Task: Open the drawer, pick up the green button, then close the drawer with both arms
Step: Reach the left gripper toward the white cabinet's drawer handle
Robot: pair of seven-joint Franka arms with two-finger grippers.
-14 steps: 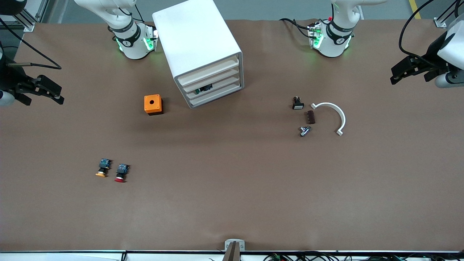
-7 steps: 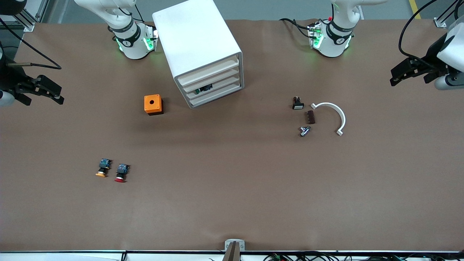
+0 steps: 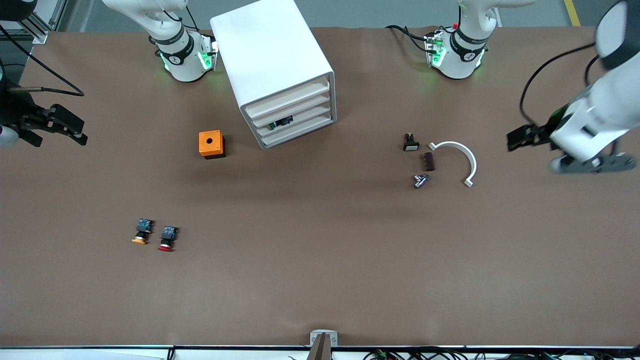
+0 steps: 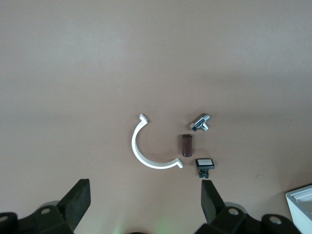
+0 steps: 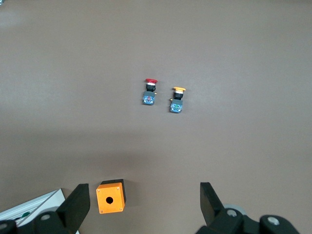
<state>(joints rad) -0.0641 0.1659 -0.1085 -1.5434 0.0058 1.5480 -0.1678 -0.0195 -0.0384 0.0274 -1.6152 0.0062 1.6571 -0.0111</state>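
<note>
Over the table at its left-arm end, well apart from the cabinet (image 3: pixel 280 70), I have the left gripper (image 3: pixel 520 137) up in the air with its fingers (image 4: pixel 78 200) spread wide and nothing between them; its wrist camera looks down on the white curved clip (image 4: pixel 148 148), the brown block (image 4: pixel 187 145), the metal fitting (image 4: pixel 201 122) and the square white-capped switch (image 4: pixel 204 165), with a corner of the cabinet just in view. The right gripper (image 3: pixel 62 125) waits over the table's right-arm end, also well away from the cabinet, likewise open and empty. Its wrist camera takes in the orange box (image 5: pixel 110 197), which sits just beside the cabinet, and the red-capped pushbutton (image 5: pixel 150 90) and orange-capped pushbutton (image 5: pixel 177 99), which lie about midway between the cabinet and the table's front edge. I read both open grips as readiness: the drawer (image 3: pixel 295 123), 3rd from the top of 4, is not pulled out yet. Through its front I can see the button (image 3: pixel 281 122), a dark and green shape inside. My judgement is that the work has barely started, and 1 arm must reach the cabinet's front 1st.
</note>
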